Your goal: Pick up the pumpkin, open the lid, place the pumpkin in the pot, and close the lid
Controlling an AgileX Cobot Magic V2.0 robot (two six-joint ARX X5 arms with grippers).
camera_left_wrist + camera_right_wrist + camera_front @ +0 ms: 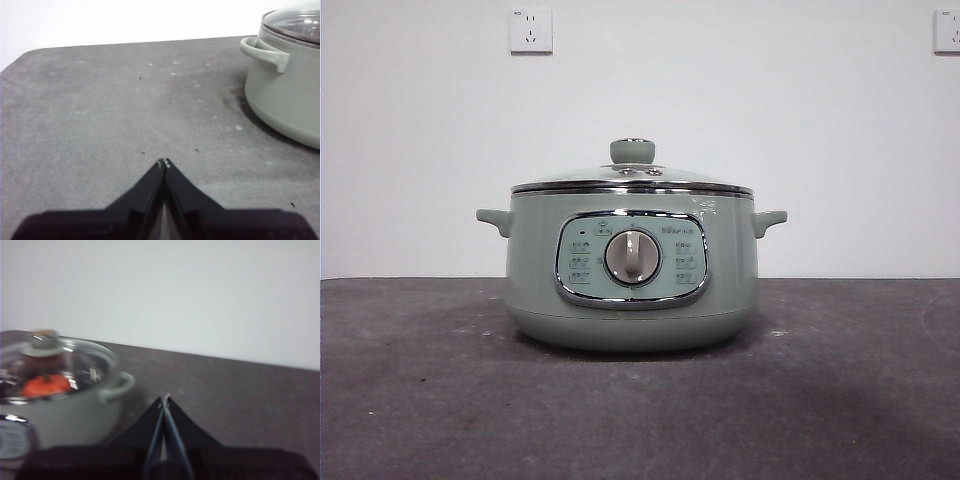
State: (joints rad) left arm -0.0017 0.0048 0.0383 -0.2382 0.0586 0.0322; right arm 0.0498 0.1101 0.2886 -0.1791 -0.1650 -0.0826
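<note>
The sage-green pot [631, 280] stands in the middle of the table with its glass lid [632, 176] seated on it, knob up. In the right wrist view the orange pumpkin [46, 384] shows through the lid [60, 360], inside the pot [65, 415]. My left gripper [164, 162] is shut and empty, above bare table beside the pot's side handle [265, 52]. My right gripper [165, 399] is shut and empty, off the pot's other side, near its handle [117, 385]. Neither gripper shows in the front view.
The dark grey table [420, 400] runs to a white wall with two power sockets [531, 30]. The table's rounded far corner [20, 57] shows in the left wrist view.
</note>
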